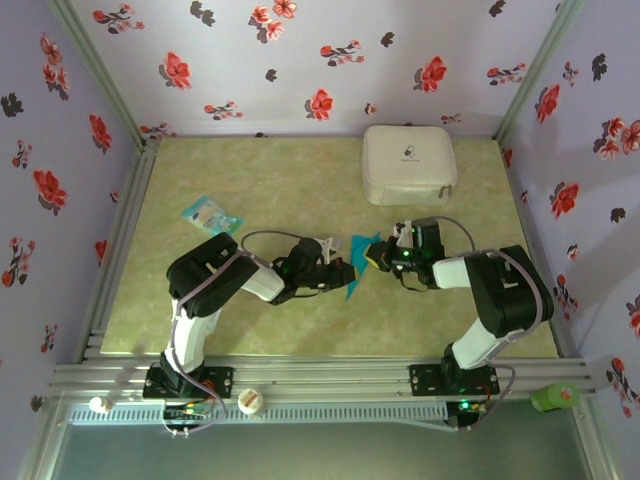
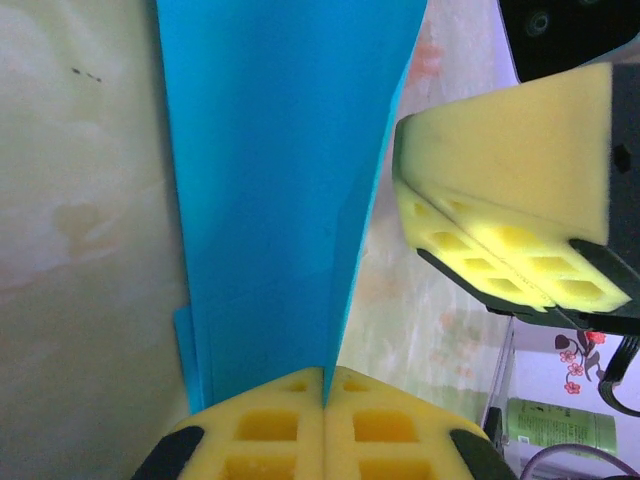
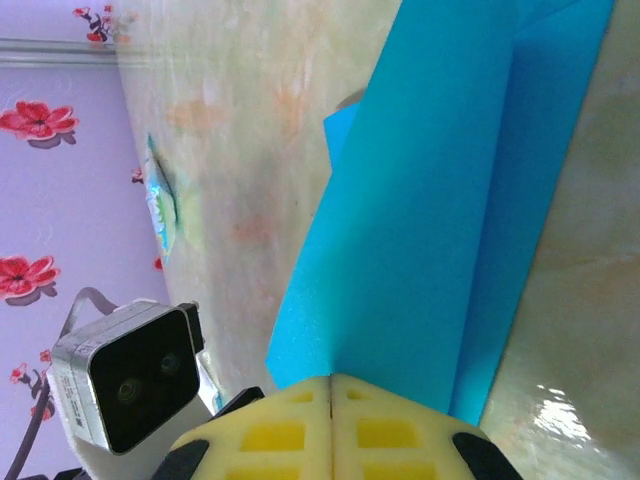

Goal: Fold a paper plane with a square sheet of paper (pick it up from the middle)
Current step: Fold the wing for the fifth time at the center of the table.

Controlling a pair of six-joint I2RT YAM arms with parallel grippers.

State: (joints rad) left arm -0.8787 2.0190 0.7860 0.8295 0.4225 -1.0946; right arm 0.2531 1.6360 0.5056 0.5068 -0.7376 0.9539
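The folded teal-blue paper sheet sat at mid-counter, between the two arms and nearer than the white case. Left jaws were clamped on one edge. Right jaws were clamped on the opposite edge. Whether the sheet touched the counter could not be told.

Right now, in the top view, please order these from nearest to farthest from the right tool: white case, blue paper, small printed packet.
1. Blue paper, centre, pinched by the right tool.
2. White case, at the back.
3. Printed packet, far left.
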